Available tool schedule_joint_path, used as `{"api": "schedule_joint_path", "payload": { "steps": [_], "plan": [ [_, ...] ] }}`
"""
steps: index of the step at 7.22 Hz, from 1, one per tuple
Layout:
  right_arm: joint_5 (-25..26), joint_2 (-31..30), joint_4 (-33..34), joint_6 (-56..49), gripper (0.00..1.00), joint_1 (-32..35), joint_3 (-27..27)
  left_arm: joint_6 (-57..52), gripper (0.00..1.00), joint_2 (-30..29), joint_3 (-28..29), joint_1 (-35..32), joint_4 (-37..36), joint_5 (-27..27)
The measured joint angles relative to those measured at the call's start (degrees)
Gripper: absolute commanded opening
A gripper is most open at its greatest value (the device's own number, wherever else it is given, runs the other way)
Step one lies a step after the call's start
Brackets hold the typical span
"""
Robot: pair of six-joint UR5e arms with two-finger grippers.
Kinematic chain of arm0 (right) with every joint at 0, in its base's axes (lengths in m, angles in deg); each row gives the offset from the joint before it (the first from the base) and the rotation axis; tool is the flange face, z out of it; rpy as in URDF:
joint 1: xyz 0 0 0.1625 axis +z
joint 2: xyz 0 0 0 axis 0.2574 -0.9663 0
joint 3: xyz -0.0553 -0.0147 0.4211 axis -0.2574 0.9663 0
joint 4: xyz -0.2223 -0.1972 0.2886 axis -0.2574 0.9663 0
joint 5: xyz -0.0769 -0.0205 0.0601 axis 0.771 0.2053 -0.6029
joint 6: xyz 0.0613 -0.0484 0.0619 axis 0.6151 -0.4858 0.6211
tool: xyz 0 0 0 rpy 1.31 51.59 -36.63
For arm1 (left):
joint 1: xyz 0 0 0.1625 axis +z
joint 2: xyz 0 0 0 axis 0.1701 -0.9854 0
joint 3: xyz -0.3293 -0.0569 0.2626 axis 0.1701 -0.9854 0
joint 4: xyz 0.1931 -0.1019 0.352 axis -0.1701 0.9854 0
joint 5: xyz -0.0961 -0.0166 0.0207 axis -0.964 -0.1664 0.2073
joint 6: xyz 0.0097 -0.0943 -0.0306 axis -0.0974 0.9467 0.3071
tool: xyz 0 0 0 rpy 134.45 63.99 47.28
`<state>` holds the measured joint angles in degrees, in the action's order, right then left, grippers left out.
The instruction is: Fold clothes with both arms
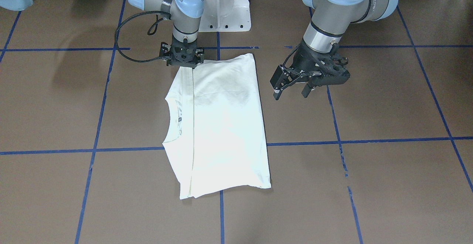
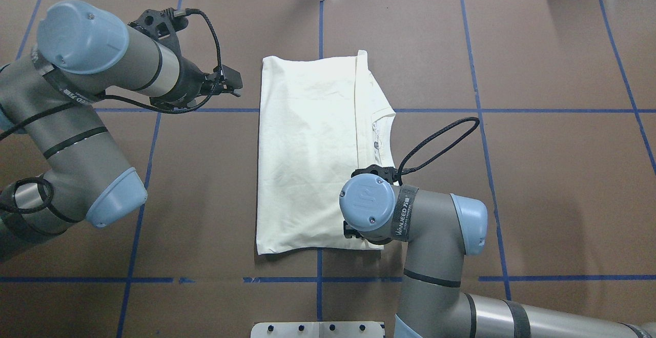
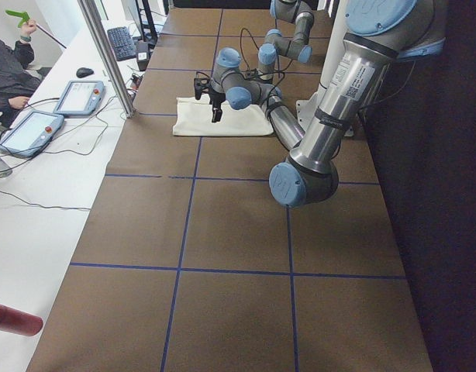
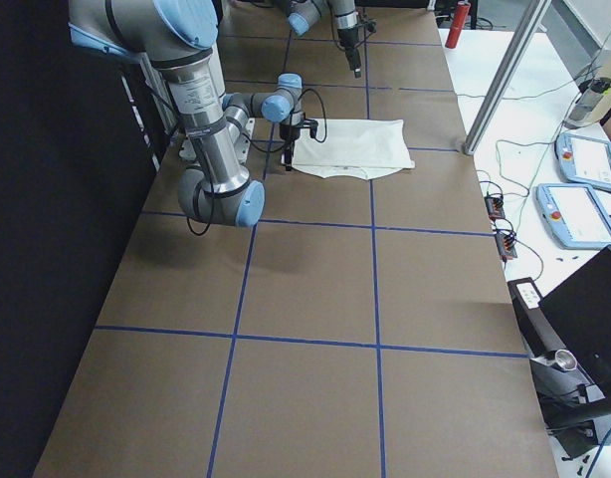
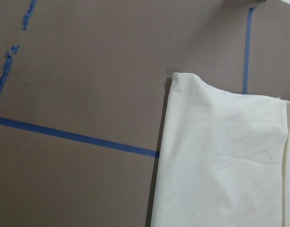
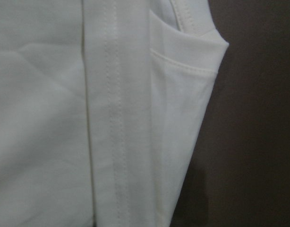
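Observation:
The cream-white shirt (image 1: pixel 221 125) lies flat on the brown table, folded into a tall rectangle with its plain side up (image 2: pixel 307 148). Its collar faces the robot's right. My right gripper (image 1: pixel 183 61) points straight down onto the shirt's corner nearest the robot's base; it is wide open. The right wrist view shows only the collar seam and the shirt edge (image 6: pixel 183 118), very close. My left gripper (image 1: pixel 292 90) hangs open above the bare table beside the shirt's other near edge, holding nothing (image 2: pixel 234 84). The left wrist view looks at a shirt corner (image 5: pixel 220 156).
The white pedestal base (image 1: pixel 221 7) stands just behind the shirt. Blue tape lines (image 1: pixel 369 140) cross the brown table. Off the table's far side stand a metal post (image 3: pixel 106 54) and tablets (image 3: pixel 36 128), with a seated person (image 3: pixel 5 70) and a red cylinder (image 3: pixel 13 319).

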<state>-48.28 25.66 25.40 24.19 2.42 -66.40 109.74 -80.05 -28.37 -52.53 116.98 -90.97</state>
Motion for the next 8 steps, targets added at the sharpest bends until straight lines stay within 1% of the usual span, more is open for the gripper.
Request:
{"api": "schedule_joint_path", "payload": {
  "steps": [2, 5, 8],
  "plan": [
    [0.0, -0.1, 1.1, -0.3, 1.0, 0.4, -0.3, 0.1, 1.0, -0.1, -0.1, 0.1, 0.1, -0.1],
    [0.0, -0.6, 5.1, -2.0, 1.0, 1.4, -1.8, 0.3, 1.0, -0.1, -0.4, 0.9, 0.2, 0.0],
    [0.0, -2.9, 5.7, -3.4, 1.0, 3.6, -2.7, 0.3, 1.0, -0.2, -0.4, 1.5, 0.2, 0.0]
  ]
}}
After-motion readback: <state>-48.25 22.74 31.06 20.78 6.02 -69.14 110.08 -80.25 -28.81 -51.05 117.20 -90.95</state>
